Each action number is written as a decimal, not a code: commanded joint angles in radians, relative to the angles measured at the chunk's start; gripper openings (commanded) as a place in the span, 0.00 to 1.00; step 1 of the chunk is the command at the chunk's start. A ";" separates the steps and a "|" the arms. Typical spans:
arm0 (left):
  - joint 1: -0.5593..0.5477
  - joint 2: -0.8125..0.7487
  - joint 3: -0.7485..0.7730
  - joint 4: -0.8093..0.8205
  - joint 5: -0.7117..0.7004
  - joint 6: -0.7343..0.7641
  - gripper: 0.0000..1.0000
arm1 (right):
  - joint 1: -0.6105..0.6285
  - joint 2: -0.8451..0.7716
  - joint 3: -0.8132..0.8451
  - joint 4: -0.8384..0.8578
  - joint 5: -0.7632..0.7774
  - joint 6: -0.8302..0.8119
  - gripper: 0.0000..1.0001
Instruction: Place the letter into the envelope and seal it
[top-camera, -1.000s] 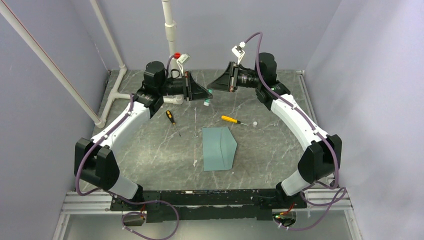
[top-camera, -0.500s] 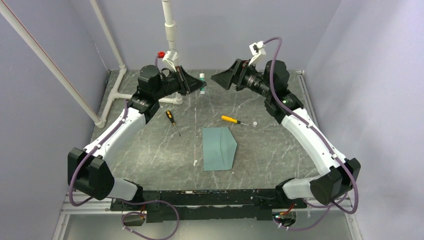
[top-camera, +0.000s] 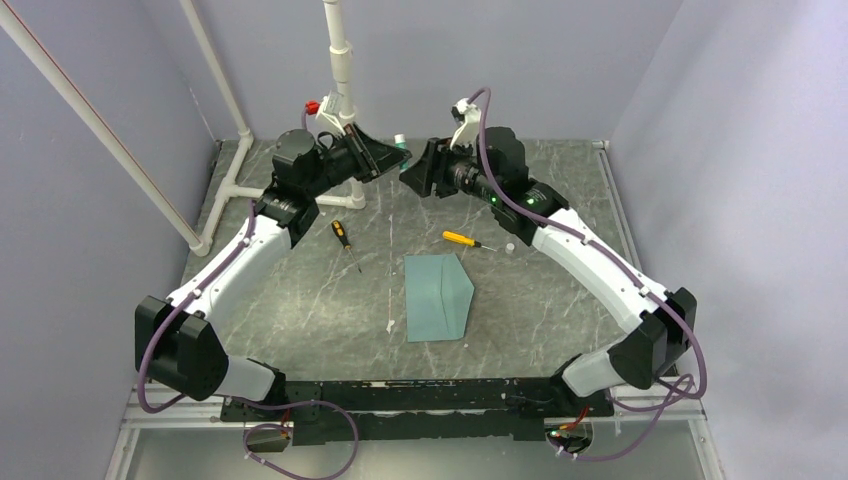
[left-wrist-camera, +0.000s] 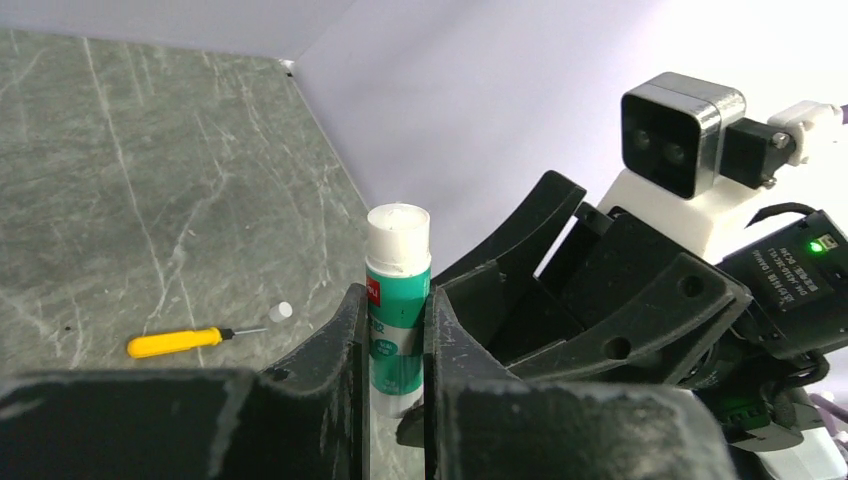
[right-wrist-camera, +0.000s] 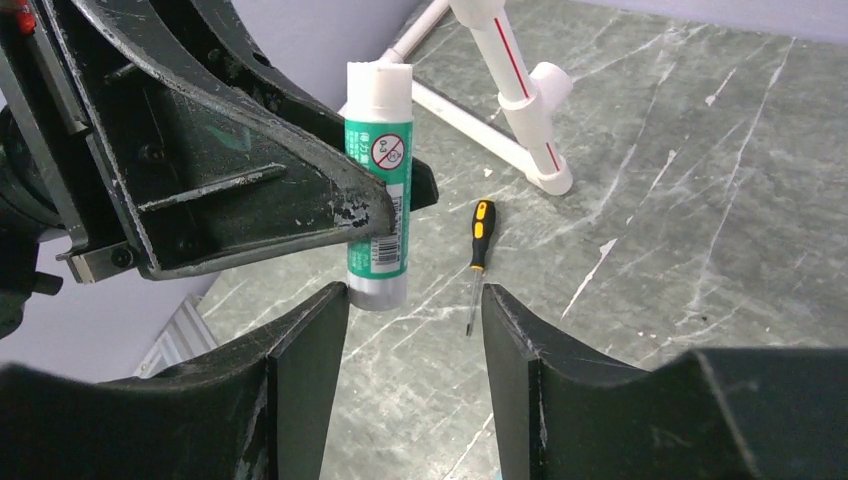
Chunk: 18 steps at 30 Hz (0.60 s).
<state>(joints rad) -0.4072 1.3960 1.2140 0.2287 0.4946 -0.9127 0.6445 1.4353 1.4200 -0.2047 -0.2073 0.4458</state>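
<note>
The teal envelope (top-camera: 438, 297) lies flat on the table's middle with its flap open to the right. No letter shows. My left gripper (top-camera: 393, 155) is raised at the back and shut on a green and white glue stick (left-wrist-camera: 398, 300), held upright. My right gripper (right-wrist-camera: 413, 295) is open just beside it. In the right wrist view the stick's (right-wrist-camera: 378, 180) grey lower end sits right above the gap, next to my left-hand finger (right-wrist-camera: 310, 340). I cannot tell whether they touch.
A yellow screwdriver (top-camera: 462, 239) and a small white cap (top-camera: 509, 245) lie behind the envelope. A black and yellow screwdriver (top-camera: 343, 237) lies to the left. A thin white streak marks the table beside the envelope. White pipes (top-camera: 340, 60) stand at the back left.
My left gripper has lifted the glue stick up and back. My right gripper swung away to the right, then came left and now stands open at the stick.
</note>
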 joint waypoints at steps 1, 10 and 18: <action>0.001 -0.030 0.034 0.079 0.007 -0.039 0.02 | 0.000 0.021 0.095 0.031 -0.007 0.006 0.54; 0.006 -0.031 0.026 0.117 0.020 -0.075 0.02 | -0.002 0.099 0.206 -0.013 -0.059 0.009 0.30; 0.027 -0.045 0.024 0.098 0.074 -0.072 0.35 | -0.039 0.066 0.158 0.012 -0.189 -0.094 0.00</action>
<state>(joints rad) -0.3862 1.3956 1.2140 0.2932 0.5087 -0.9749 0.6292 1.5330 1.5818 -0.2462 -0.2893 0.4290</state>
